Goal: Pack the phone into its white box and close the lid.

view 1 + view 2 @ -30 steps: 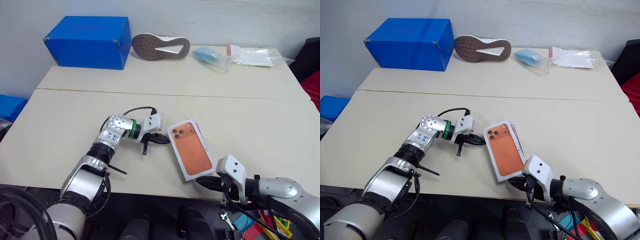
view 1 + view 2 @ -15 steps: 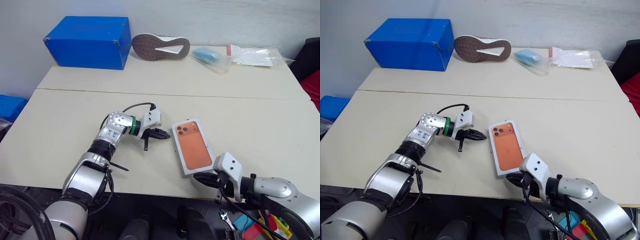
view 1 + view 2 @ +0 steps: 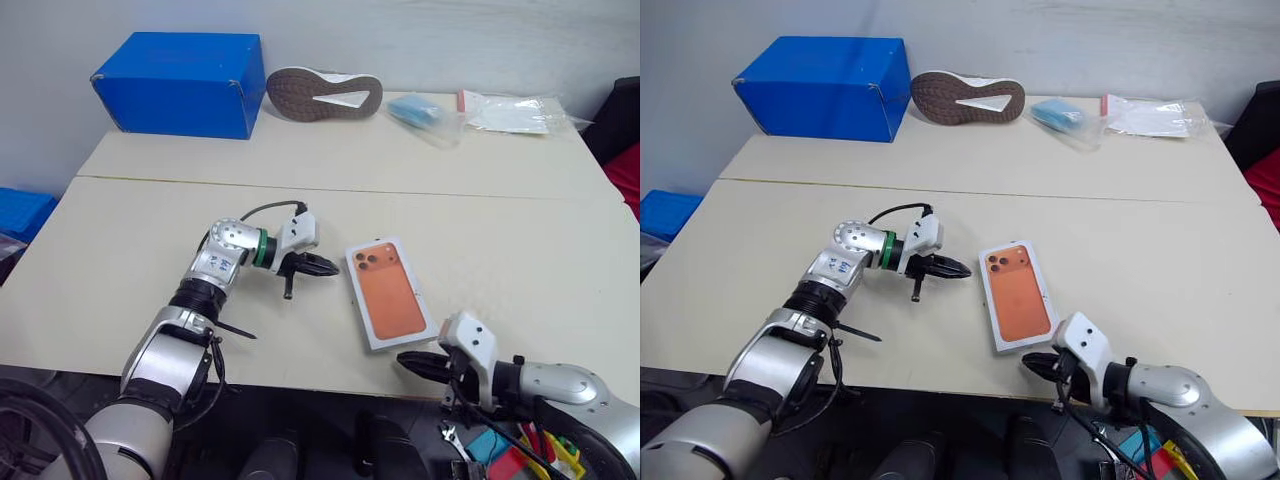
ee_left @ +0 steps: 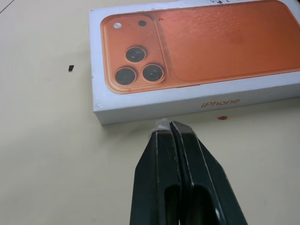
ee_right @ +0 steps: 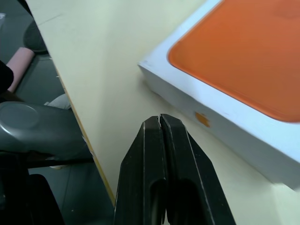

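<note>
Showing both grippers pinched shut and empty: the left gripper [image 4: 171, 125] points at a long side wall of the lid [image 3: 390, 295], near its corner, and the right gripper [image 3: 408, 360] sits at the near table [image 3: 130, 250] edge, just short of the lid's end. The lid, orange phone print up, lies flat near that edge. Judged: stiff, light cardboard with smooth, slippery faces; grasp across the long side walls, gently.
</note>
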